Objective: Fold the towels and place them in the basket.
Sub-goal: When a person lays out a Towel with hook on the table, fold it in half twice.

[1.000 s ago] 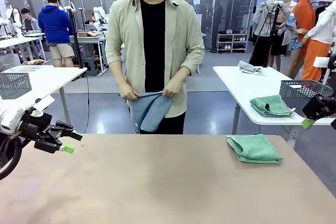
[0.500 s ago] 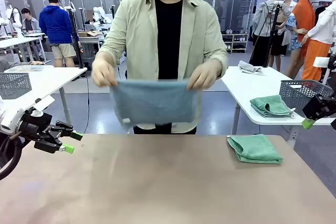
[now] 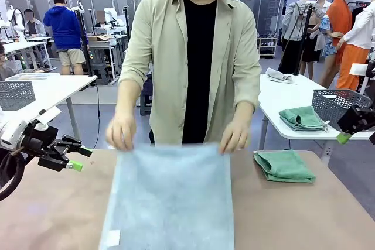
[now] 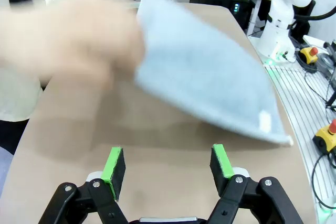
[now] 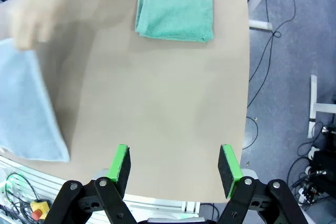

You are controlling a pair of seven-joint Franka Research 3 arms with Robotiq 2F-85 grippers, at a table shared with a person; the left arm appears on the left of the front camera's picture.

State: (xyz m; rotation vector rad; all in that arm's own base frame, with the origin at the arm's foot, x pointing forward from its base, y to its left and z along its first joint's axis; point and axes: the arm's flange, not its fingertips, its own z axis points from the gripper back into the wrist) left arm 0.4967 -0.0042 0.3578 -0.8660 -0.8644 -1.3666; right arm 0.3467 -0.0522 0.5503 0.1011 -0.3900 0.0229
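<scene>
A person across the table lays a pale grey-blue towel (image 3: 170, 197) flat on the table's middle, with a hand (image 3: 121, 134) on each far corner. In the left wrist view the grey-blue towel (image 4: 205, 77) still hangs partly above the tabletop. A mint green towel (image 3: 284, 165) lies folded at the table's far right; the right wrist view has that green towel (image 5: 176, 8) ahead of the fingers. My left gripper (image 3: 81, 158) hovers open at the table's left edge, and its pads (image 4: 114, 163) hold nothing. My right gripper (image 5: 176, 163) is open over the right edge. The dark lattice basket (image 3: 341, 102) stands on a side table.
The white side table (image 3: 275, 100) at back right carries another folded green towel (image 3: 302, 117) beside the basket. A lighter grey perforated basket (image 3: 14, 95) sits on a table at the left. Bare tabletop (image 3: 53, 215) lies between my left gripper and the spread towel.
The person first held the grey-blue towel bunched at the waist, then stretched it out in the air. It has now come down onto the table as the person leaned forward. Neither gripper moved.
</scene>
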